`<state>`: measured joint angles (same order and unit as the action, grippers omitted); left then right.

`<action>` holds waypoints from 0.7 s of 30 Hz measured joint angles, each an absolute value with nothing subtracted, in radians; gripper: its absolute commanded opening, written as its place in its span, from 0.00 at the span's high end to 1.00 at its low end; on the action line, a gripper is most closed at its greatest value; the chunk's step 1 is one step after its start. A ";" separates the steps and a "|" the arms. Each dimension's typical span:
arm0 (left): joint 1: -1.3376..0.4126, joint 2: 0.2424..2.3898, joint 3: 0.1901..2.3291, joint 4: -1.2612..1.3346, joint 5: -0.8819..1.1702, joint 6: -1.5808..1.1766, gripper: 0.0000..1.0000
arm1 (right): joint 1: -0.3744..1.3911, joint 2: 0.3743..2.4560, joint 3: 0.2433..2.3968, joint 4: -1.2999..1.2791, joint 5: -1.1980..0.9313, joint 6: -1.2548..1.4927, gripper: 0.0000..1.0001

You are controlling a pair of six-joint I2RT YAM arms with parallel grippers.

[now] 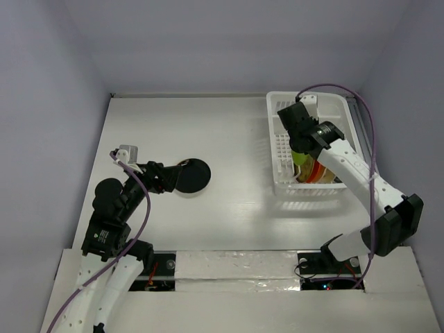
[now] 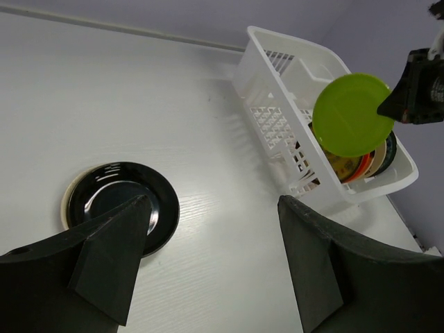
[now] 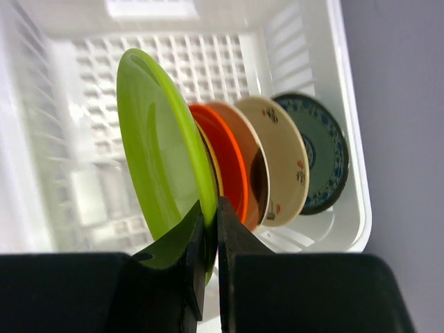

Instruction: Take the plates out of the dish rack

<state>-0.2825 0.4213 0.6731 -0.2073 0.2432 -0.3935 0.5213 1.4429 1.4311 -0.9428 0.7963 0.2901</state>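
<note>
**Unload: two out, green plate in grip, five left in rack**

Top view: I see the black plate (image 1: 198, 175) flat on the table, left of centre. The left gripper (image 1: 166, 179) is at its left edge. The dish rack (image 1: 272, 139) sits far right, with the right gripper (image 1: 303, 132) above it.

Left wrist: the left jaws are wide and hold nothing, with the black plate below them. A cream plate (image 2: 64, 207) peeks out under it, so I judge two stacked and done. Across the table the green plate (image 2: 352, 114) is pinched at its edge by the right gripper, raised above the rack rim. A yellow patterned plate (image 2: 342, 166) stands just below it in the rack.

Right wrist: the jaws are narrow, clamped on the green plate's near rim. The plate is upright, straight ahead of the fingers. To its right, on edge in the rack, are the orange plate (image 3: 229, 163), the tan plate, the cream patterned plate (image 3: 281, 156) and the teal plate (image 3: 325, 159). By my count, about a quarter is done, green is in hand, and five are left.
</note>
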 measured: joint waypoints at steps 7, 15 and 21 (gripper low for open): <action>-0.282 0.421 0.668 -0.202 0.252 -0.400 0.93 | 0.703 1.302 1.505 -0.807 0.766 0.331 1.00; -0.282 0.422 0.665 -0.204 0.233 -0.395 0.83 | 0.813 1.433 1.378 -0.360 0.395 0.477 1.00; -0.282 0.422 0.665 -0.207 0.227 -0.397 0.66 | 0.875 1.772 1.378 -0.164 0.171 0.619 1.00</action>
